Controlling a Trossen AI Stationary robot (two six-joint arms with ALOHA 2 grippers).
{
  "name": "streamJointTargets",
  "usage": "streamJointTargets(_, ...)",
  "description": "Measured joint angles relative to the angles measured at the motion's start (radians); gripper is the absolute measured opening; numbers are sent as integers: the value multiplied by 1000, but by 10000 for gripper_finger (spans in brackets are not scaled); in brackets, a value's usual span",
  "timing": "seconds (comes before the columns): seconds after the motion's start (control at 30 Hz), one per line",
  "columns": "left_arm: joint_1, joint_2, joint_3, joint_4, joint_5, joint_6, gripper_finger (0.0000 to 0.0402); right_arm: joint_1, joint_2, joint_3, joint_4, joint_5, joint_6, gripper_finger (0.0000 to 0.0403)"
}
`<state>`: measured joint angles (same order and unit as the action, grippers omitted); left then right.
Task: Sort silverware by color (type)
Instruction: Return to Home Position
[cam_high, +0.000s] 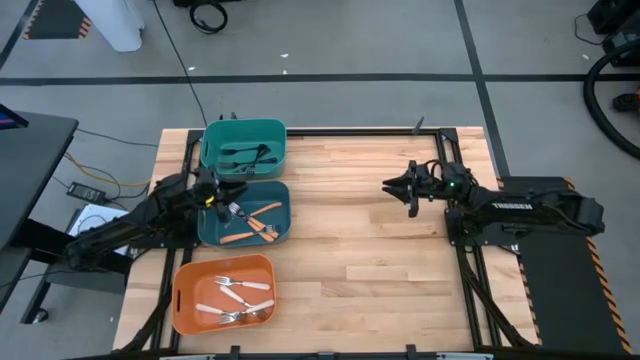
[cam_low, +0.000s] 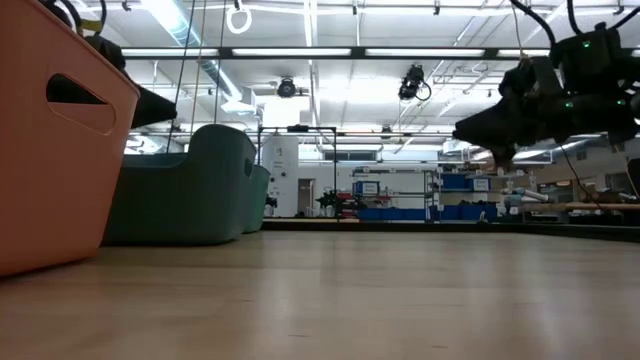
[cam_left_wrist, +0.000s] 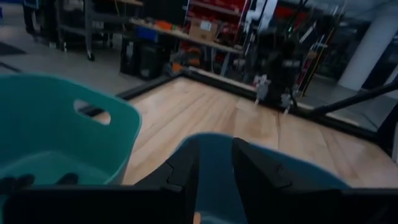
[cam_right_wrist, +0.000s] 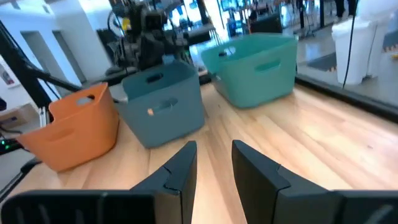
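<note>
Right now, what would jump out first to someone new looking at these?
Three bins stand in a column on the table's left side in the high view: the green bin with black utensils on top, the blue bin with orange forks in the middle, and the orange bin with silver forks at the bottom. The left claw hangs open over the blue bin. The right claw, open, points at them across bare wood.

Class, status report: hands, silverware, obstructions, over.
Left hand open above dark teal plastic bin. Right hand open over wooden table. Black, orange, cream-handled silverware all binned. Nothing obstructing.
</note>
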<state>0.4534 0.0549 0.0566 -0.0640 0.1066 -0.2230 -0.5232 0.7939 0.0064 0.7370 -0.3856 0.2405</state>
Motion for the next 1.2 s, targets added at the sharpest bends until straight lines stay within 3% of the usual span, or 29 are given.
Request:
streamJointTargets(0.27,-8,-52,1,6,-1,0,102,0,-184,0,-115,-1,0,109)
streamJointTargets(0.73,-172,-52,1,7,0,0,103,17,-579,0,-107,-1,0,109)
streamJointTargets(1.2,-172,-53,0,7,0,0,103,38,-791,0,-86,-4,1,109)
